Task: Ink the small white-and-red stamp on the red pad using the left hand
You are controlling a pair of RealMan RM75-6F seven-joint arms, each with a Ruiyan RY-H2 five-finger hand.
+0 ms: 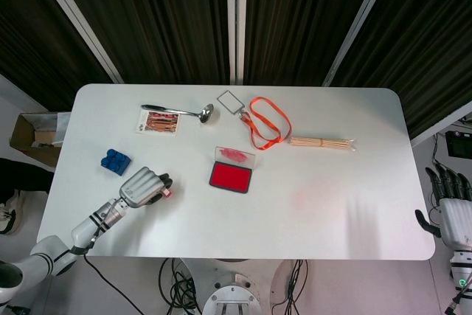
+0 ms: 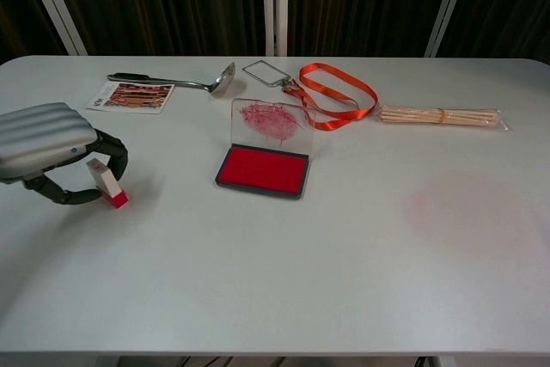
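The small white-and-red stamp (image 2: 105,182) stands tilted on the white table (image 2: 344,281), red end down, at the front left. My left hand (image 2: 43,139) reaches it from the left, a finger curled behind its top and the thumb low in front. Whether they press it cannot be told. In the head view the stamp (image 1: 167,192) peeks out beside the left hand (image 1: 141,187). The red ink pad (image 2: 262,169) lies open mid-table, well right of the stamp, its clear lid (image 2: 271,122) raised and smeared red. My right hand (image 1: 450,212) hangs off the table's right edge, fingers spread, holding nothing.
A blue brick (image 1: 114,161) lies behind my left hand. Along the back are a picture card (image 2: 133,96), a metal ladle (image 2: 176,82), an orange lanyard (image 2: 335,92) with a badge holder, and a bundle of wooden sticks (image 2: 438,115). A cardboard box (image 1: 33,134) sits off the left edge.
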